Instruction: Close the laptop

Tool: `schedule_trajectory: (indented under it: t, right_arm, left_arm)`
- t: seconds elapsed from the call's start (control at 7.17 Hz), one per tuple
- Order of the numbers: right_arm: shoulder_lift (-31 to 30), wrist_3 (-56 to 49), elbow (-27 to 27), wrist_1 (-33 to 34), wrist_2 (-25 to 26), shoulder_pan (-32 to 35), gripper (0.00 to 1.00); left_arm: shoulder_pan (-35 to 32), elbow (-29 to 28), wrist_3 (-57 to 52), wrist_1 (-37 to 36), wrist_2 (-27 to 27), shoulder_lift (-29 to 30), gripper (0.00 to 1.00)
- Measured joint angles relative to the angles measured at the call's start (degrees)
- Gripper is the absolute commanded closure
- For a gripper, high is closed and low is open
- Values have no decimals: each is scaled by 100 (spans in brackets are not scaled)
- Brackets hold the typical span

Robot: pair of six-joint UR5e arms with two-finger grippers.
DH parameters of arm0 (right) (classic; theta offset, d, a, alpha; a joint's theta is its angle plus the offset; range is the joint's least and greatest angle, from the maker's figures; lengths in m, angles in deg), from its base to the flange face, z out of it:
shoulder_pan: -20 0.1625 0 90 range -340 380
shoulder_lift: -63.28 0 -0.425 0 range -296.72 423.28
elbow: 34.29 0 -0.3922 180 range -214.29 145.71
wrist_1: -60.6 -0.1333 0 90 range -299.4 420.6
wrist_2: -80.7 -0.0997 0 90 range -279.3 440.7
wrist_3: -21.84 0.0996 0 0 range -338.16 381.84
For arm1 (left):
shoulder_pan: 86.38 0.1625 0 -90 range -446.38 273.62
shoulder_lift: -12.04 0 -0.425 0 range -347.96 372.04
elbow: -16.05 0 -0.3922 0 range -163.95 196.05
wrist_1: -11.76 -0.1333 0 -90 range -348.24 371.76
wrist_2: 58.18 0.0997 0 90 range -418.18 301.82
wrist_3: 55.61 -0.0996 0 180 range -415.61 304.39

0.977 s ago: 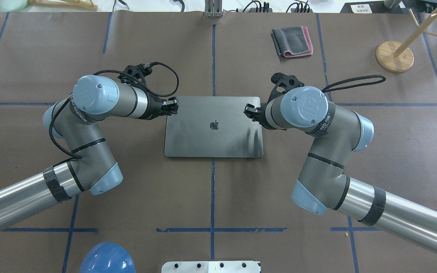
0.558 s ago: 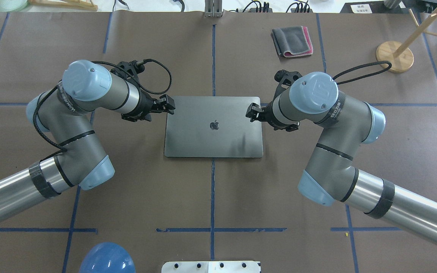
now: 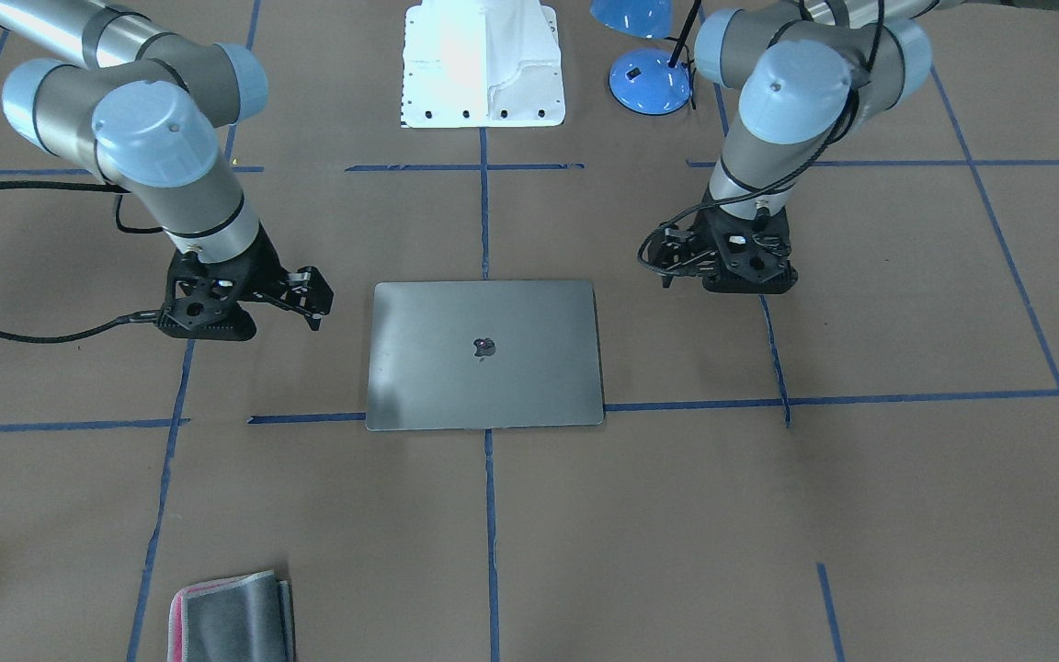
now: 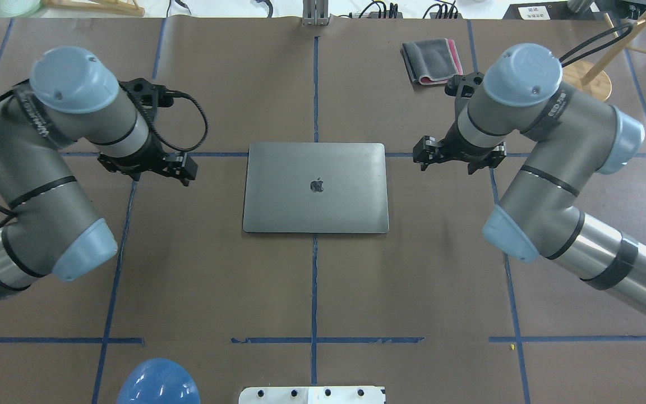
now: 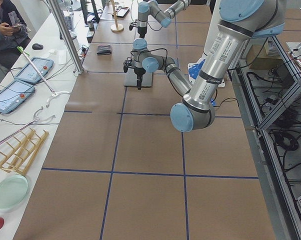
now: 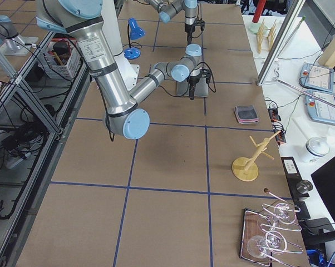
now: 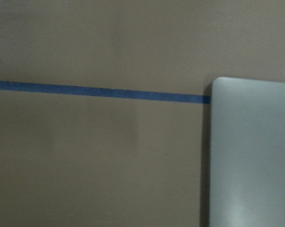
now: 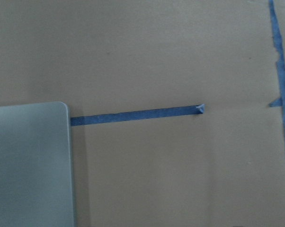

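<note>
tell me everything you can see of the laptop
The laptop is thin grey metal with rounded corners and a dark apple logo mid-lid. It is shut, lying flat on the brown table across blue tape lines. The left gripper and right gripper stand off its two sides, not touching it.

The laptop (image 4: 315,188) lies shut and flat in the middle of the surface (image 4: 312,292). The 2 hands hang beside its far corners, not touching it: the left hand (image 4: 186,166) on its left, the right hand (image 4: 418,154) on its right. A folded cloth (image 4: 432,60) lies farther back, to the right.
</note>
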Motion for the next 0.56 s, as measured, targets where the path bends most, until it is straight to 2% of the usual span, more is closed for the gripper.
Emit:
schedule_trajectory:
  t: [0.28, 0.56]
  right_arm:
    - [-756, -1445, 305, 137, -479, 707, 0]
    - [-1672, -3147, 543, 153, -919, 1620, 0]
  left_arm:
    - [-817, 217, -1601, -128, -407, -889, 1]
    - [-2196, 23, -3563, -168, -1130, -1673, 0]
